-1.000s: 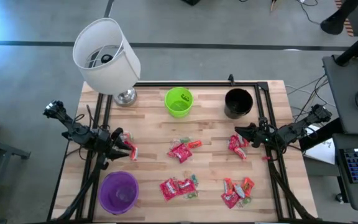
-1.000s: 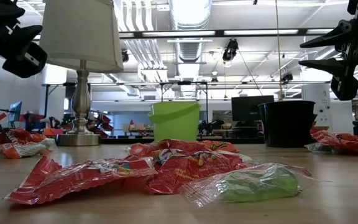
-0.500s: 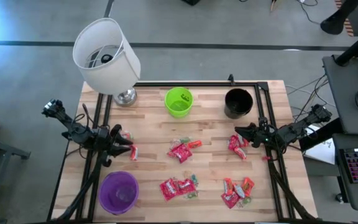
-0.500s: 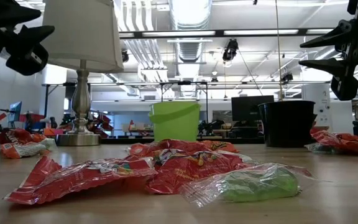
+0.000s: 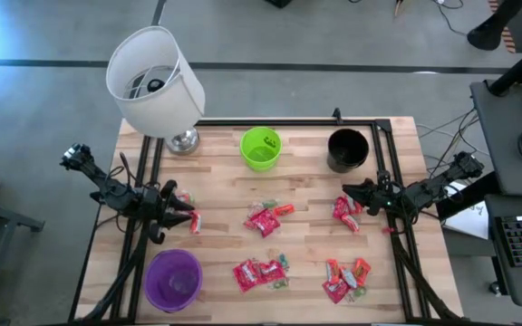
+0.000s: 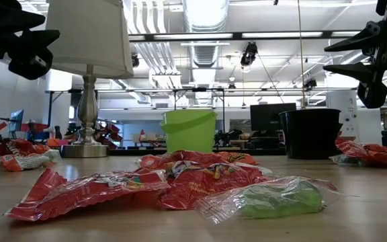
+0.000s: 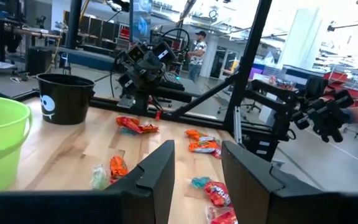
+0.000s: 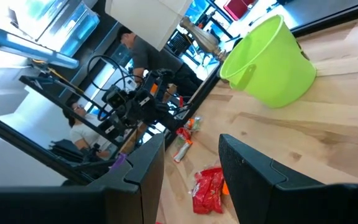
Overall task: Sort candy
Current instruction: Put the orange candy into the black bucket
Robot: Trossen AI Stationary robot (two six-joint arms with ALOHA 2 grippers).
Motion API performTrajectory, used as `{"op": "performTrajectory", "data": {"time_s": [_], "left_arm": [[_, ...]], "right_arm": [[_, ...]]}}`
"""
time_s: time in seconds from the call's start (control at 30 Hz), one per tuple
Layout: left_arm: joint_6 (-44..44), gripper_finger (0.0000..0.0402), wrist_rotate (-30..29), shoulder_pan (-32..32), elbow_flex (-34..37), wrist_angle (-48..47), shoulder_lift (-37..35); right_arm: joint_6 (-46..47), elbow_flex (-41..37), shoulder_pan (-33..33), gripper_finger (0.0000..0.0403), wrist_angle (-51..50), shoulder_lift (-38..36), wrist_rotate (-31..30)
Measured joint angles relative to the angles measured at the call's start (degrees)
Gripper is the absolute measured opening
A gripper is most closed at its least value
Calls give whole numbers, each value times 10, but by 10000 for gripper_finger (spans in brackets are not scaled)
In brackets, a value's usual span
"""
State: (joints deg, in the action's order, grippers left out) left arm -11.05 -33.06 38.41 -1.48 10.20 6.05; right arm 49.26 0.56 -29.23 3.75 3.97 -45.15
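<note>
Candy in crinkly red packets, few green clear-wrapped, left pincer and right pincer parted, empty

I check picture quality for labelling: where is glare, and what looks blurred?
High view: blue-white glare in the upper left corner. Low view: the nearest red candy packets are soft; bright ceiling lights. Right wrist view: tilted, with the green bucket sharp and windows washed out.

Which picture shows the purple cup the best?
The high view shows it best: the purple cup stands whole at the table's near left corner, seen straight down into its open mouth. The low view and the left wrist view don't show it at all. The right wrist view may catch a purple edge behind its own finger, too hidden to tell.
</note>
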Motion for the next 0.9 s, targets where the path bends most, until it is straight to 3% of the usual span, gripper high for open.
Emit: {"op": "performTrajectory", "data": {"time_s": [0.9], "left_arm": [[-45,115,-37,-2,0,14,4]], "right_arm": [[-4,0,0,146,0,0,0]]}}
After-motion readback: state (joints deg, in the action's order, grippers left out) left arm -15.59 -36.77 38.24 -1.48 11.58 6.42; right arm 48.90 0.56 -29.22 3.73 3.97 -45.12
